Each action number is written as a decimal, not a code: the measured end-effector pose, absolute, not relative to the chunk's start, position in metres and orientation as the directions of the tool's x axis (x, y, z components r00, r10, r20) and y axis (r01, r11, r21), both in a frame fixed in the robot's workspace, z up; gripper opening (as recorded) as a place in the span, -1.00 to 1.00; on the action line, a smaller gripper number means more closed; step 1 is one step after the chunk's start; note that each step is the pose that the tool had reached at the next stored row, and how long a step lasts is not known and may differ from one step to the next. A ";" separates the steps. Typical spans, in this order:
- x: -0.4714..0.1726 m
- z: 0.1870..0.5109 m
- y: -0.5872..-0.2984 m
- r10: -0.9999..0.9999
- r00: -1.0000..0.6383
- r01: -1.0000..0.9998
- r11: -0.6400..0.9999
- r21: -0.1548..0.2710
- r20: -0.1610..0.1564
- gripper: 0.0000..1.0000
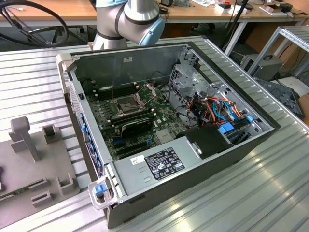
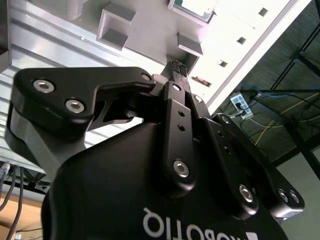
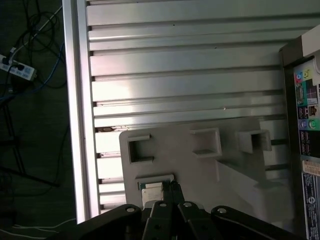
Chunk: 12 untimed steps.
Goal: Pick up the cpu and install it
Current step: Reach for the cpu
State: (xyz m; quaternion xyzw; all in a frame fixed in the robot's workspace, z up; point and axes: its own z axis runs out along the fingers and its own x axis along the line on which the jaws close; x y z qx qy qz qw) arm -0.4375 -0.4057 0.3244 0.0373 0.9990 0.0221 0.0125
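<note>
Closest to the lens in the second wrist view is my own gripper point(image 2: 178, 65). Its black body is in the foreground, and its two fingers point(image 2: 175, 125) run away from the camera and meet at their tips, pressed together with nothing between them. Past the tips lies the grey fixture plate point(image 2: 145, 35) with its raised pockets. In a pocket farther out I see the cpu point(image 2: 196, 6), a pale square with a green rim, apart from my fingertips.

In the first wrist view my gripper point(image 3: 173, 186) comes in over the same fixture plate point(image 3: 200, 170), tips closed. The cpu point(image 3: 151, 193) lies flat in its framed pocket, just beside my fingertips. I am not holding it, and I cannot tell whether I touch the plate. The plate rests on the ribbed metal table point(image 3: 185, 60). At one edge is the rear panel of the computer case point(image 3: 306, 100) with its coloured ports, and a power strip point(image 3: 17, 70) lies on the floor beyond the table's rim.

In the exterior view the computer case point(image 1: 120, 67) lies open on the table point(image 1: 270, 193). Its motherboard point(image 1: 108, 121) is exposed, and the socket frame point(image 1: 146, 93) is tilted up. The fixture plate point(image 1: 29, 159) sits toward the exterior view's left of the case. My arm point(image 1: 128, 19) rises behind the case.
</note>
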 end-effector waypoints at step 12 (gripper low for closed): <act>-0.438 0.320 -0.406 0.075 -0.997 0.074 0.996 0.045 -0.023 -0.79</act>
